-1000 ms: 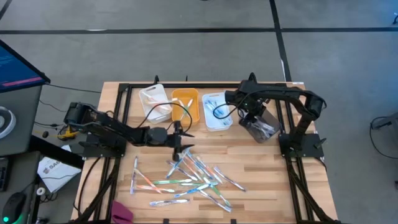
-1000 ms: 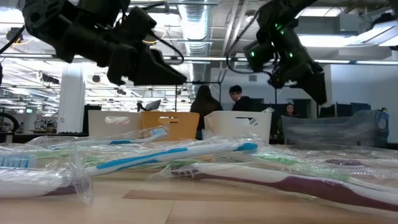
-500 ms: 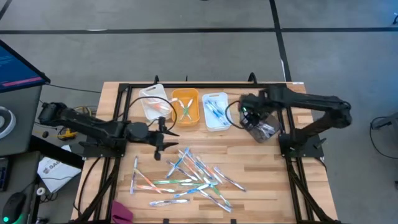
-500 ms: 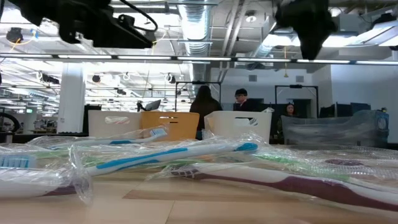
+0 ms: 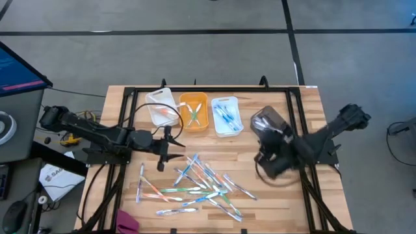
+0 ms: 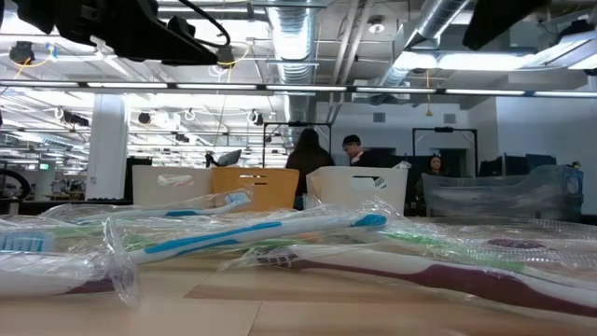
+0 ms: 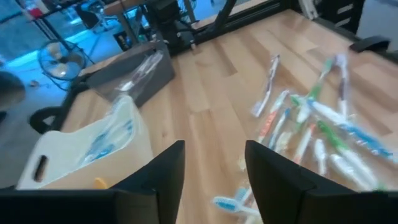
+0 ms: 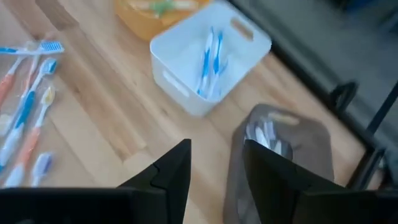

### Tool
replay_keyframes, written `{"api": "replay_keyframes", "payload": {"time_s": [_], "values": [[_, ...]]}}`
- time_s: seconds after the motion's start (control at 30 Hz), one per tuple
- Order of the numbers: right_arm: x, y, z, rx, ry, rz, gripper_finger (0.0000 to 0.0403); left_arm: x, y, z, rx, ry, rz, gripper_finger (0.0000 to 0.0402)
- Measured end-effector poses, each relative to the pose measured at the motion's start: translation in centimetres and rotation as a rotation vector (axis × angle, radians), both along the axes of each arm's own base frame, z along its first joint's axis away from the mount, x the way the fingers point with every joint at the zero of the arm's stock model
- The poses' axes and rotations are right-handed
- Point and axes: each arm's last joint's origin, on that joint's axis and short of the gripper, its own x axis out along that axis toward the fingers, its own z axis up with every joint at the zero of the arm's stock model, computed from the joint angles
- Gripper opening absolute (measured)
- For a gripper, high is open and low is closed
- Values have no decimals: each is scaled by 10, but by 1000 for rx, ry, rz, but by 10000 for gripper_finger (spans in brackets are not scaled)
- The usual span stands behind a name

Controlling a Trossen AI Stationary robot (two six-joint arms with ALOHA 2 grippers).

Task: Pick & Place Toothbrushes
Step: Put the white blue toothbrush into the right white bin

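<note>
Left gripper (image 5: pixel 162 155) hovers at nine o'clock of the toothbrushes (image 5: pixel 198 185), fingers parted, empty; right gripper (image 5: pixel 268 162), narrowly parted, empty, at three o'clock.

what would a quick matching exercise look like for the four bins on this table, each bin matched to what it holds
Bins:
1. orange bin
2. white bin beside the orange one, right
3. grey bin
4. white bin beside the orange one, left

Contents:
A. blue toothbrushes
B. whitish pieces, too small to name
C. an orange-pink brush
D. green brushes, crossed

Pairs: 1-D, 2-A, 3-B, 4-C
</note>
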Motion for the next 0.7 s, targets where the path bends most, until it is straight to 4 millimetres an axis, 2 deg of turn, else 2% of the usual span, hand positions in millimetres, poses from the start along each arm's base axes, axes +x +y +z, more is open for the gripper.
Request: {"api": "replay_keyframes", "payload": {"time_s": [0.13, 0.27, 0.47, 0.7], "values": [[-6, 20, -25, -217, -71, 49, 139, 0, 0, 0, -8, 1, -3, 188], [-6, 22, -37, -386, -51, 93, 140, 0, -2, -1, -67, 8, -5, 216], [1, 13, -40, -447, -12, 67, 143, 11, -6, -20, -334, 133, 48, 252], [8, -1, -39, -452, 7, 5, 138, 23, -16, -54, -662, 395, 52, 259]]}}
